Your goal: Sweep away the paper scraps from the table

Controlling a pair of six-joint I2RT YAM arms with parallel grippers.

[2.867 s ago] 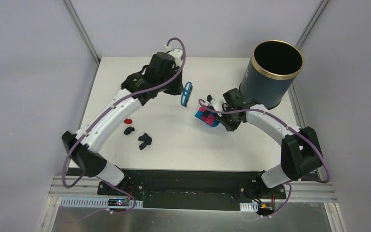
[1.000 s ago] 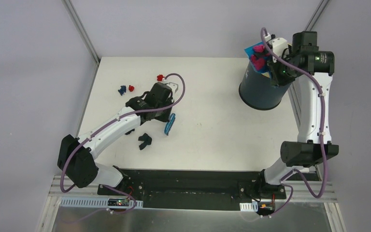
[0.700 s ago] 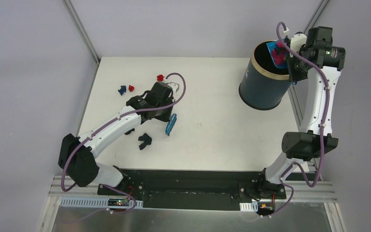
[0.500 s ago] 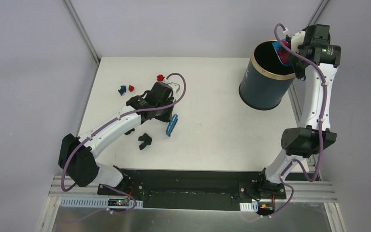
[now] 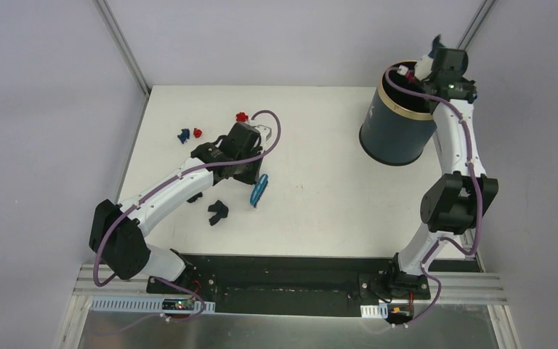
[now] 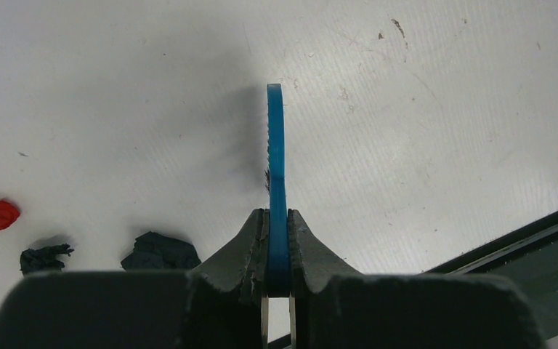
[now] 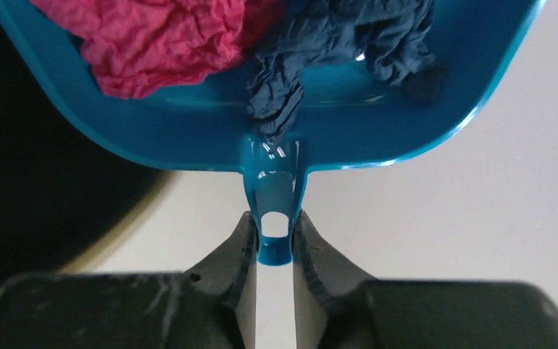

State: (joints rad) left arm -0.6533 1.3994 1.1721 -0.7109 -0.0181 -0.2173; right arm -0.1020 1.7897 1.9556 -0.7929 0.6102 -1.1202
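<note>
Featherlight crumpled paper scraps point(image 7: 167, 43) should slide freely; right claw point(image 7: 275, 254) clamps the dustpan point(image 7: 276, 138) by its handle at the bin point(image 5: 396, 138) rim, left claw point(image 6: 277, 269) clamps the brush point(image 6: 275, 145).

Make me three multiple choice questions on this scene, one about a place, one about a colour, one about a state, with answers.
1. Where is the dustpan? A. on the floor B. held up at the bin C. on a shelf
2. What colours are the paper scraps in it? A. pink and dark blue B. green and yellow C. white
3. The left hand is: A. open B. shut on the brush C. shut on a cup
Answers: 1 B, the right hand grips its handle beside the bin's dark mouth. 2 A, the right wrist view shows both. 3 B, it clamps the blue handle.
</note>
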